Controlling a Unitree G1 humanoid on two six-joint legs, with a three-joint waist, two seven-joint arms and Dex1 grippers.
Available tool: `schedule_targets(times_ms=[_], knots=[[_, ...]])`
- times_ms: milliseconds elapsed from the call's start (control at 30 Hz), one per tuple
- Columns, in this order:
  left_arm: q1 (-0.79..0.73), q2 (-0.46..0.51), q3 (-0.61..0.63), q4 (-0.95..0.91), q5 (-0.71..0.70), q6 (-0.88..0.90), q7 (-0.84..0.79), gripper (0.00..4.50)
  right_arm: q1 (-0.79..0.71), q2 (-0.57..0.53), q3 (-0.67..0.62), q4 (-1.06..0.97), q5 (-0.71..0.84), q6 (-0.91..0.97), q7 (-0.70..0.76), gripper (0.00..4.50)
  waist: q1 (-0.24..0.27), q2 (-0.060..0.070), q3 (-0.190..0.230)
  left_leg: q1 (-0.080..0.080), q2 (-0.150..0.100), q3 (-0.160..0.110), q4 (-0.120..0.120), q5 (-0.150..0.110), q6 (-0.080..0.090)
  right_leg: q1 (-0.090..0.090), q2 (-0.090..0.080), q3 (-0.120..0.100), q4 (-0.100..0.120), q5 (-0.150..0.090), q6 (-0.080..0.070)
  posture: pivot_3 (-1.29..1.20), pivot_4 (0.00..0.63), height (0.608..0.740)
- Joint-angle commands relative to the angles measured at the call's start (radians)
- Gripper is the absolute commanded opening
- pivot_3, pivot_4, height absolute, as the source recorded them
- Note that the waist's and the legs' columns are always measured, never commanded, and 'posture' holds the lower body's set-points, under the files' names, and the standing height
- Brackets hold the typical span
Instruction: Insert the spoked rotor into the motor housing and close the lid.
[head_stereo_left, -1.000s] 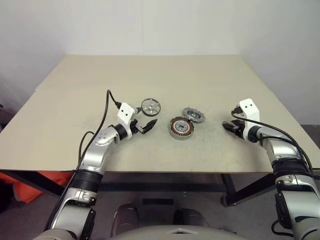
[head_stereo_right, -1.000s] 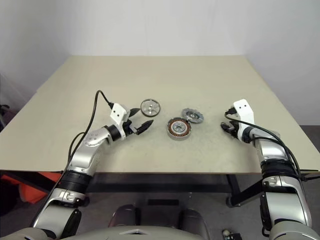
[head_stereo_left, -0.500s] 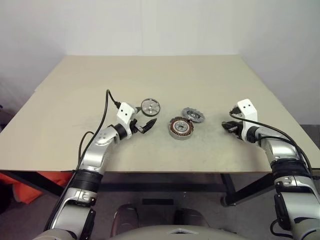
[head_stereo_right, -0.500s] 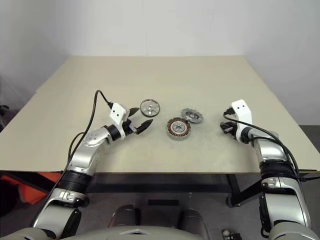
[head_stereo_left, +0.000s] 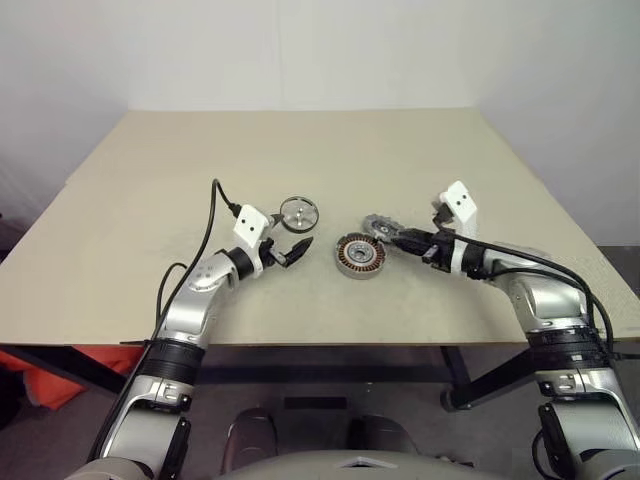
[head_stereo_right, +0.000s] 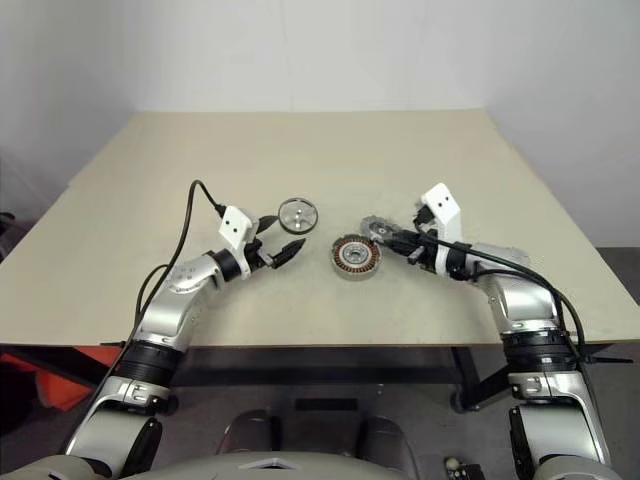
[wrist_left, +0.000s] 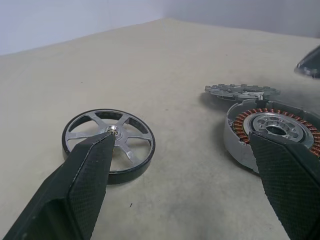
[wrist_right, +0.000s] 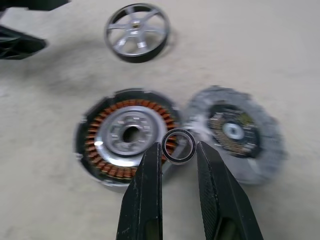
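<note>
My left gripper (head_stereo_left: 291, 251) gapes empty, my right gripper (wrist_right: 179, 150) pinches a small ring (wrist_right: 179, 146) — the spoked rotor (head_stereo_left: 299, 211), at ten o'clock from the motor housing (head_stereo_left: 361, 255), looks stiff, slick — grip its rim.

Spoked rotor (head_stereo_left: 299, 211), motor housing (head_stereo_left: 360, 256) lie flat, lid (head_stereo_left: 385, 229) tilted.
</note>
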Motion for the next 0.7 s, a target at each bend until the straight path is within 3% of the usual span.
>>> schedule_targets(times_ms=[33, 300, 700], knots=[[-0.023, 0.005, 0.010, -0.024, -0.005, -0.019, -0.001, 4.50, -0.035, 0.029, 0.042, -0.005, -0.019, -0.015, -0.015, 0.68, -0.001, 0.000, 0.000, 0.000, 0.000, 0.000, 0.000, 0.000, 0.000, 0.000, 0.000, 0.000, 0.000, 0.000, 0.000, 0.00, 0.000, 0.740], [-0.006, 0.009, 0.011, -0.055, -0.002, -0.008, 0.011, 4.50, -0.092, 0.091, 0.094, 0.053, -0.053, -0.029, -0.036, 0.68, -0.001, 0.000, 0.000, 0.000, 0.000, 0.000, 0.000, 0.000, 0.000, 0.000, 0.000, 0.000, 0.000, 0.000, 0.000, 0.00, 0.000, 0.740], [-0.011, 0.023, 0.020, -0.055, -0.006, -0.006, 0.015, 4.50, -0.089, 0.092, 0.122, 0.105, -0.089, -0.056, -0.023, 0.68, -0.001, 0.000, 0.000, 0.000, 0.000, 0.000, 0.000, 0.000, 0.000, 0.000, 0.000, 0.000, 0.000, 0.000, 0.000, 0.00, 0.000, 0.740]])
